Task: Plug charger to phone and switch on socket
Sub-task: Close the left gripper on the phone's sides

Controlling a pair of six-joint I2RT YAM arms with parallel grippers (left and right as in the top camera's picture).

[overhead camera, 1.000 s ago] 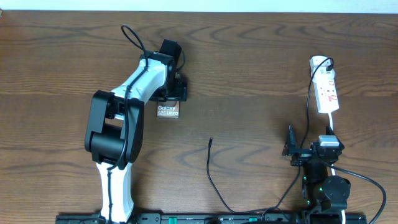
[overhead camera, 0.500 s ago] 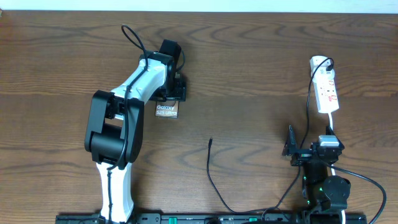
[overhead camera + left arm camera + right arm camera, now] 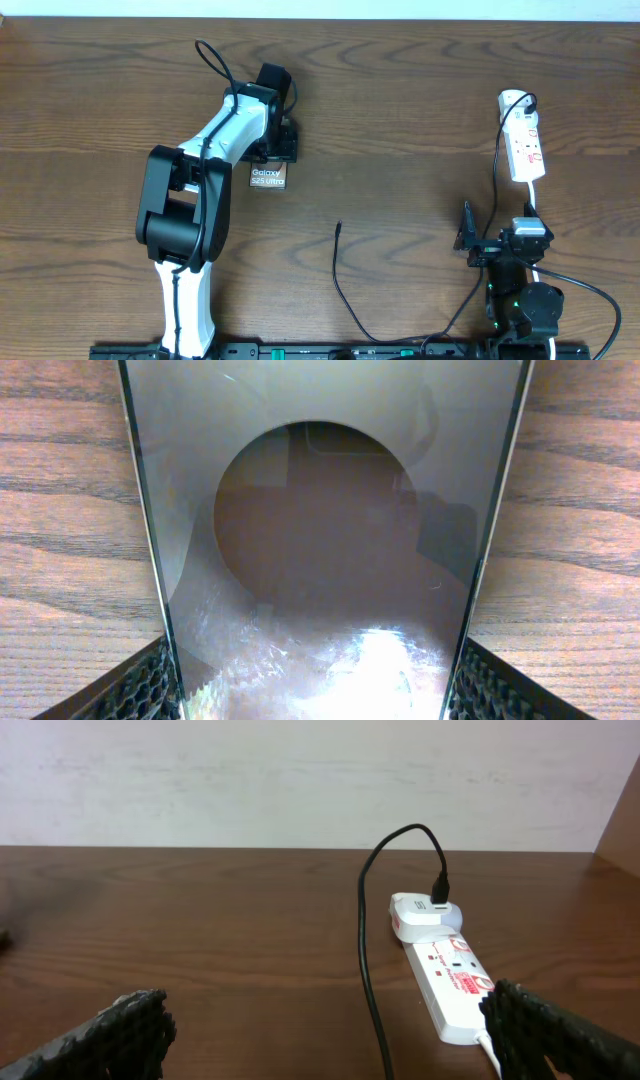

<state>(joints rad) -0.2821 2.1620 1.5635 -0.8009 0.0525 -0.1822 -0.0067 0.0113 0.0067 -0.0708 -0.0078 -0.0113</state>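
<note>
Left tool (image 3: 275,155): pinching the phone (image 3: 268,178).
Right tool (image 3: 330,1040): sitting wide open, holding nothing.
Charger (image 3: 338,262): lying loose on the surface (image 3: 420,80) between them.

The phone (image 3: 268,178) lies left, the socket (image 3: 524,150) right, the charger (image 3: 336,268) between.

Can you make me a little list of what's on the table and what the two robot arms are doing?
Phone: small flat smartphone with white "Galaxy" text, left side of the brown wooden table.
Left gripper: fingers against both long phone edges, gripping it.
Charger: thin black cable, its tip lying loose mid-table, not in the phone.
Socket: narrow white power strip, right side; can't tell if it's switched on.
Right gripper: open, empty, facing the strip.
</note>
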